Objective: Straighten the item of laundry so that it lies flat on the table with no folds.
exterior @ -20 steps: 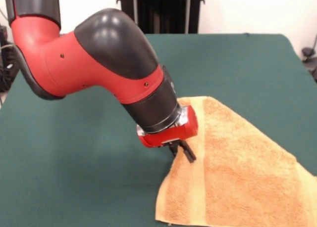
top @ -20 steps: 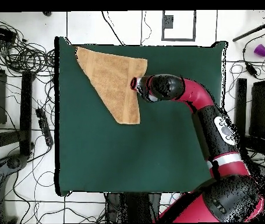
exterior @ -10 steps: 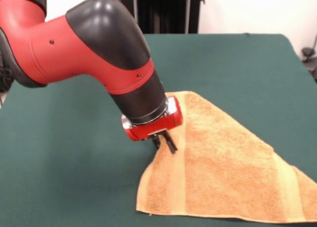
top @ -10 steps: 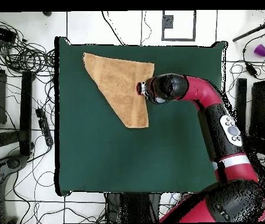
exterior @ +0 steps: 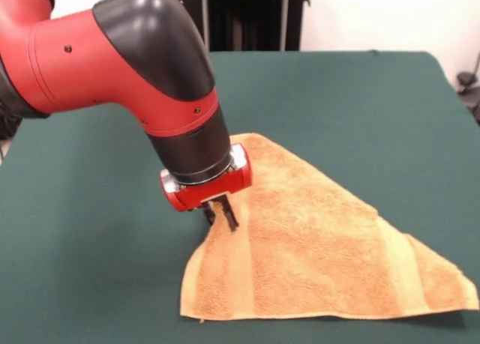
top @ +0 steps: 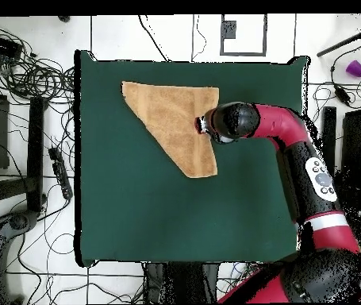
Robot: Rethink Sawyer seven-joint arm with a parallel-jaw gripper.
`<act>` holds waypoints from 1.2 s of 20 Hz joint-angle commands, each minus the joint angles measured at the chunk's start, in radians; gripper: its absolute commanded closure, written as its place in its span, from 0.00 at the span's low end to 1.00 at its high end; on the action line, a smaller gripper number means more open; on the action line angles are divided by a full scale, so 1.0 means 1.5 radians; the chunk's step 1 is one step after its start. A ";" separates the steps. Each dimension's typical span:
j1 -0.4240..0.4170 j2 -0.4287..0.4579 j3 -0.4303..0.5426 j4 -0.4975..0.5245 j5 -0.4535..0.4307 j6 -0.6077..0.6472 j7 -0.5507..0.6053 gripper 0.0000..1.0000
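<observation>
The item of laundry (exterior: pixel 315 254) is an orange-yellow towel folded into a rough triangle on the green table (exterior: pixel 360 112). A paler woven band runs near its front-left end and another near its right tip. My gripper (exterior: pixel 223 215) points down at the towel's left edge, its fingers pinched together on the cloth, which rises slightly toward them. From above, the item of laundry (top: pixel 175 119) lies in the upper left part of the table (top: pixel 136 214). There the gripper (top: pixel 201 125) sits at the towel's right edge under the arm's black wrist.
A black stand (exterior: pixel 240 18) rises behind the table's far edge. Cables (top: pixel 32 75) lie on the floor around the table. A small purple object (top: pixel 355 67) sits off the table at the upper right of the overhead view.
The arm has moved left in the front view (right in the overhead view), dragging the towel with it. The towel's right tip has come fully into the front view.
</observation>
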State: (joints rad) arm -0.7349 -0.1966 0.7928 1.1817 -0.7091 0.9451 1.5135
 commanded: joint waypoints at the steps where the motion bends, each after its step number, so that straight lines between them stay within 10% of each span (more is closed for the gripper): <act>1: 0.039 -0.017 -0.073 0.015 -0.077 0.101 -0.246 1.00; 24: 0.064 0.014 -0.065 -0.114 -0.106 0.133 -0.349 1.00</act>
State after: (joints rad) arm -0.6641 -0.2304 0.7400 1.1082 -0.8165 1.0185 1.3656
